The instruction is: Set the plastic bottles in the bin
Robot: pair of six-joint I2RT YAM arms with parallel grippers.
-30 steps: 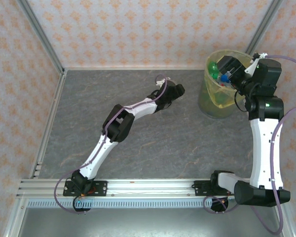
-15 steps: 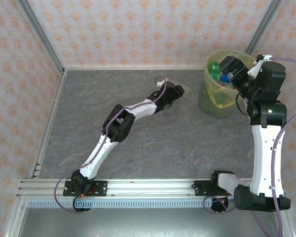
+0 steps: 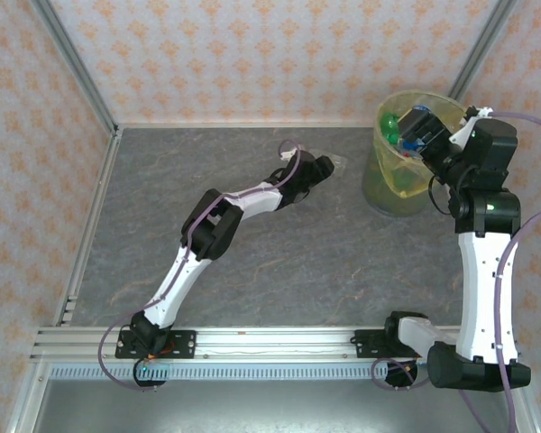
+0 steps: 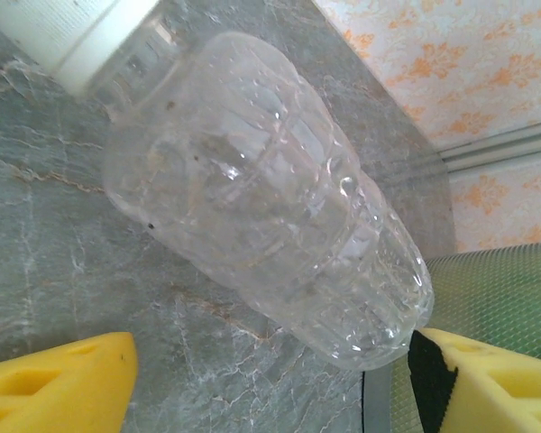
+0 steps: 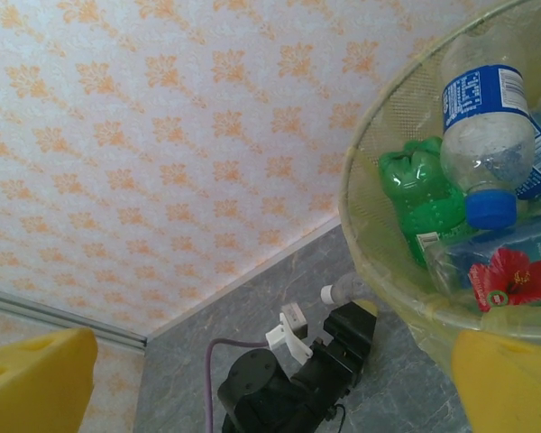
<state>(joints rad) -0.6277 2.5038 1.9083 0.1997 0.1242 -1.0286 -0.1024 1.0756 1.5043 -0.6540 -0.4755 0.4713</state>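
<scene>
A clear plastic bottle (image 4: 261, 198) with a white cap lies on its side on the grey table, its base near my left gripper's right finger. My left gripper (image 4: 270, 379) is open, its yellow fingers (image 4: 59, 383) wide apart and not pressing the bottle. From above, the bottle (image 3: 336, 163) pokes out past the left gripper (image 3: 322, 168), close to the bin (image 3: 392, 194). My right gripper (image 3: 422, 131) hangs open over the bin with nothing in it. Inside the bin (image 5: 352, 225) lie a green bottle (image 5: 424, 194), a blue-capped clear bottle (image 5: 487, 126) and a red-labelled bottle (image 5: 514, 271).
The bin's meshed wall (image 4: 505, 289) stands just right of the lying bottle. Patterned walls enclose the table at the back (image 3: 279, 54) and sides, with metal corner posts (image 3: 72, 63). The left arm (image 3: 207, 230) stretches diagonally across the table.
The left jaws narrowed, then spread again, and the clear bottle now sticks out further past them toward the bin. The right gripper shifted slightly over the bin.
</scene>
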